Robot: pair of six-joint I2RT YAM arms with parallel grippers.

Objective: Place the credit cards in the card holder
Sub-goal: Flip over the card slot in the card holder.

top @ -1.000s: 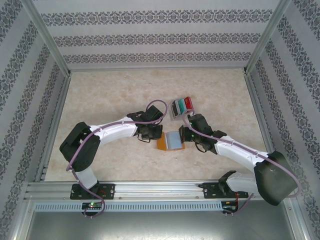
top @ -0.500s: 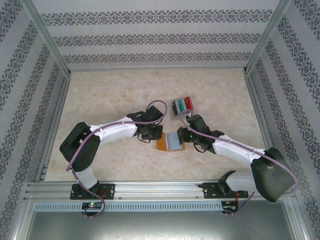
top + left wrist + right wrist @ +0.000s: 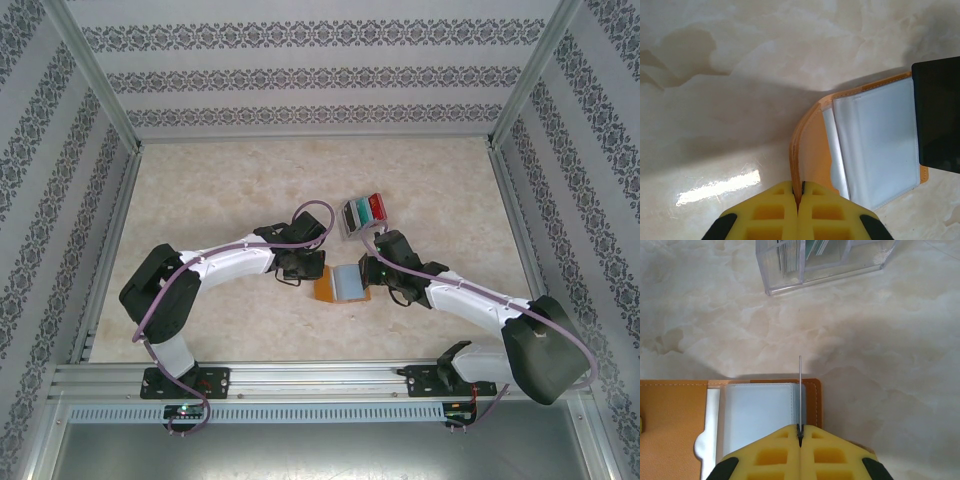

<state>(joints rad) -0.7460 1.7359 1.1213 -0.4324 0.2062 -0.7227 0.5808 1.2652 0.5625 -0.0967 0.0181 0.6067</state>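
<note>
**Item 1, card holder.** The small orange-tan leather-like folding card holder (image 3: 338, 284) lies opened on the beige marble-patterned table top (image 3: 230, 190), grey pocket side up. It sits between the ends of the two arms. Its orange cover curls upward along the holder's left side.

**Item 2, left claw.** The left claw (image 3: 798, 192) has its yellow fingers pressed together on the raised orange cover edge at the holder's left side. It is clamped on the card holder.

**Item 3, right claw.** The right claw (image 3: 800, 434) has its yellow fingers closed on a thin card (image 3: 800, 385). The card is seen edge-on and stands upright over the right part of the holder's grey pocket, just inside the holder's right rim. Its colour cannot be told. Whether its lower edge has entered a pocket cannot be told.

**Item 4, remaining cards.** A clear plastic rectangular box (image 3: 790, 282) stands on the table beyond the holder's far right corner, apart from the holder. The other credit cards (image 3: 376, 206) stand upright inside its compartments. Red and teal-green cards show from above; teal-green and grey-white edges show through the box wall in the right wrist view.

**Item 5, unidentified.** In the left wrist view a flat black rectangle (image 3: 937, 115) covers the holder's right edge. What it is cannot be told
</note>
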